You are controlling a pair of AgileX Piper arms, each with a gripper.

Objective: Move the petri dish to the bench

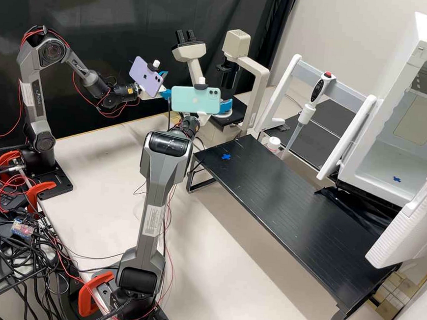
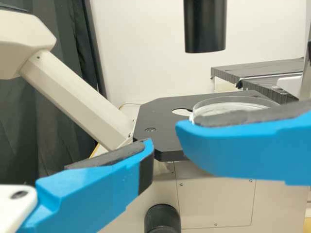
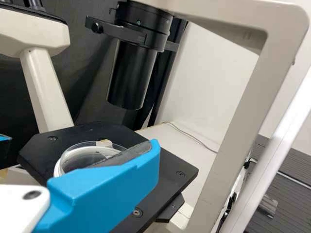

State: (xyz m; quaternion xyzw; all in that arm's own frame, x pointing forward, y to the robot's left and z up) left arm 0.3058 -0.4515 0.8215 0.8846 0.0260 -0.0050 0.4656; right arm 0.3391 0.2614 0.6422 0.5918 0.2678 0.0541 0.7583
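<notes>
Well, the petri dish (image 3: 80,156) is still to reach the bench: it sits flat on the black stage (image 3: 167,170) of the microscope (image 1: 260,85), under the dark cylinder (image 3: 130,73) that hangs from the microscope's upper arm. The left gripper (image 1: 165,84) is at the eyepiece side of the microscope, its 2 blue fingers spread, with a plain gap between the tips. In the left wrist view 1 of those fingers cuts across the dish's edge — whether it touches, I can't tell. The right gripper (image 1: 226,106) is right at the microscope's stage and hides part of the dish in the right wrist view; it is wide open, not pinching the dish. Each arm carries a phone near its gripper, a purple phone (image 1: 146,76) on the left and a mint phone (image 1: 195,100) on the right, both close to the microscope. To the right of the microscope in the high view stand a pipette (image 1: 304,114) and a small white container (image 1: 274,143), with the long black bench (image 1: 274,199) nearer the camera — a blue mark (image 1: 226,156) lies on its end nearest the microscope. Farthest from the microscope is an open white cabinet (image 1: 381,158).
</notes>
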